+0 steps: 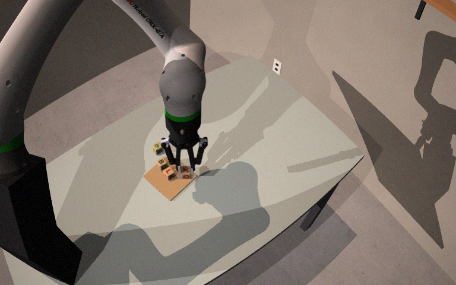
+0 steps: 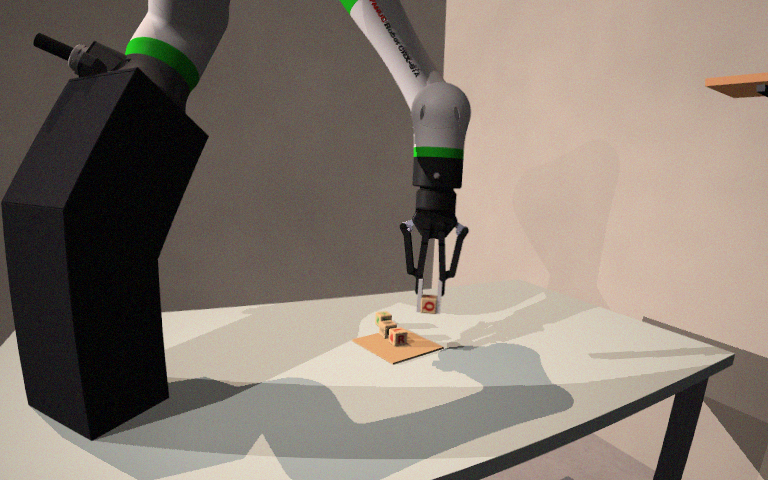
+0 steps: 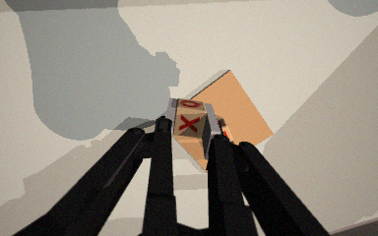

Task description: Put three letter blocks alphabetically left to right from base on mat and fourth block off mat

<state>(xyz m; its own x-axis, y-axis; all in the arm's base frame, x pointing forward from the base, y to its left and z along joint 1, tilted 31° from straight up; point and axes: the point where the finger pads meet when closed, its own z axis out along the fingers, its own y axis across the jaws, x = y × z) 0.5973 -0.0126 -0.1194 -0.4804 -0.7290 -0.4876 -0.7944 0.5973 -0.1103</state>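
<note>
My gripper (image 1: 186, 172) (image 2: 429, 302) (image 3: 188, 112) is shut on the block with a red X on top (image 1: 185, 170) (image 2: 428, 305) (image 3: 189, 123), held in the air above the right part of the mat in the top view; a red O-like mark is on its side. The tan mat (image 1: 171, 192) (image 2: 391, 354) (image 3: 238, 98) lies flat. The L block (image 1: 168, 173) (image 2: 397, 337) and the B block (image 1: 161, 163) (image 2: 387, 328) stand on it, close together in a line. In the wrist view, a finger mostly hides the L block; the B block is hidden.
A block with a green 9-like mark on top (image 1: 157, 148) (image 2: 382, 318) stands on the table (image 1: 295, 134) (image 2: 317, 362) off the mat, beyond the B block. The black robot pedestal (image 1: 40, 215) (image 2: 113, 254) stands at the left. Arm shadows cross the table.
</note>
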